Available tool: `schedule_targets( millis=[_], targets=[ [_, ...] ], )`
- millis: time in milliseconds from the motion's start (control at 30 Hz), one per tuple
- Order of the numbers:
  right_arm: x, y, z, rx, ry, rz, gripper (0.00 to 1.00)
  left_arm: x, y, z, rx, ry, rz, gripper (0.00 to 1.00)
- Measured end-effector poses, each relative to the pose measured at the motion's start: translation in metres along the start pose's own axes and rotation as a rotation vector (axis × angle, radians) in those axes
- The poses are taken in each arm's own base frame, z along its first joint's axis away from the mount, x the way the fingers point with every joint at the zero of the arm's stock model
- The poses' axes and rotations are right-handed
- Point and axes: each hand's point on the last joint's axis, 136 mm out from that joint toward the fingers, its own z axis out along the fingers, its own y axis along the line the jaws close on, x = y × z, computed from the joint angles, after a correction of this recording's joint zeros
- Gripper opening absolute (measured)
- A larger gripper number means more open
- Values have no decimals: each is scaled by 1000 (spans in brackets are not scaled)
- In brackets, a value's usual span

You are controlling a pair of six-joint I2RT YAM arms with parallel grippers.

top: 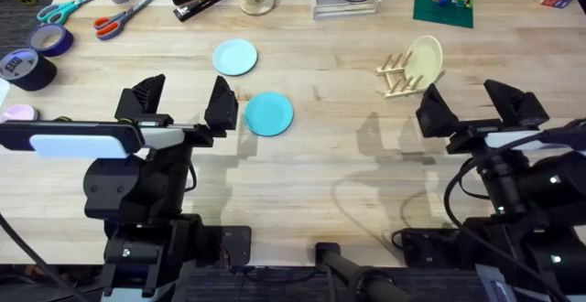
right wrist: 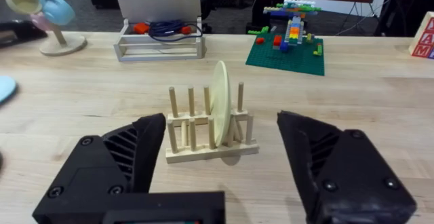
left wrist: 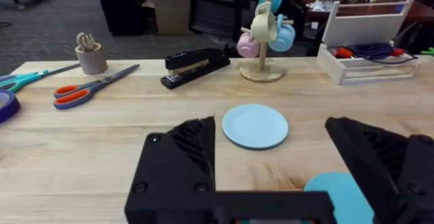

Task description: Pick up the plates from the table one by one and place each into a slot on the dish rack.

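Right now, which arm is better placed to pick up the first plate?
Left. The left gripper is open beside the teal plate; the right gripper faces the dish rack.

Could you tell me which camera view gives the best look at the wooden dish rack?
The right wrist view: the dish rack sits close and centred, its pegs distinct, with the pale yellow plate upright in one slot. The overhead view shows the rack small and distant. The left wrist view faces the light blue plate instead.
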Motion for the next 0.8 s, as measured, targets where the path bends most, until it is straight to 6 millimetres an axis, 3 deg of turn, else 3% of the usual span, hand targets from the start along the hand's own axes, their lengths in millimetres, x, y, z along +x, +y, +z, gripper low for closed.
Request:
schedule_targets(
  millis=[800],
  targets=[
    [1,0,0,0,3,0,995,8,0,0,-1,32,0,993]
  ],
)
